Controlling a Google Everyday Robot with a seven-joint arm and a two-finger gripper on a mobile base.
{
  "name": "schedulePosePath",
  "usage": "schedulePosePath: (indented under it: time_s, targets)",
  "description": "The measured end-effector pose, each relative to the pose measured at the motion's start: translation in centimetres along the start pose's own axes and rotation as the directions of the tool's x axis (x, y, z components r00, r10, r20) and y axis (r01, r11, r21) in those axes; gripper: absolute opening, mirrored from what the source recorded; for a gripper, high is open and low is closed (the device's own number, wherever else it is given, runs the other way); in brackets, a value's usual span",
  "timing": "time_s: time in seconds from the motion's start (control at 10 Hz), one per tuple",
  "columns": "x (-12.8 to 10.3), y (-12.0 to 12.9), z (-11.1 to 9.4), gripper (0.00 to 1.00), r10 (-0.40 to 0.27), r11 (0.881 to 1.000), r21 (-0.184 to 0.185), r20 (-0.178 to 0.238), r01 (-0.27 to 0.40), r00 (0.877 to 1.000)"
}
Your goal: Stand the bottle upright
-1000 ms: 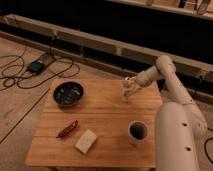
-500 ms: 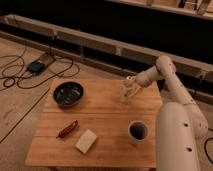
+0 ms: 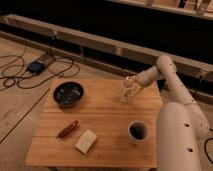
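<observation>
Gripper [image 3: 129, 88] sits at the bottle [image 3: 125, 94] near the table [image 3: 107, 142] back edge; can't tell its grip. Keep the bottle vertical, base flat, before you release.

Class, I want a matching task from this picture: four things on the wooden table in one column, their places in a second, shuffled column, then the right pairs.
1. bowl
2. mug
3. bottle
4. reddish-brown object

A. near right part of the table
B. far right, at the claw
C. far left
D. near left, beside the pale block

Pairs: 1-C, 2-A, 3-B, 4-D
</observation>
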Motion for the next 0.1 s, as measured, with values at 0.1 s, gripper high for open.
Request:
schedulePosePath:
  time_s: [0.1]
  targets:
    - [-0.01, 0.00, 0.00, 0.66, 0.000, 1.000, 0.000, 0.000, 0.000, 1.000]
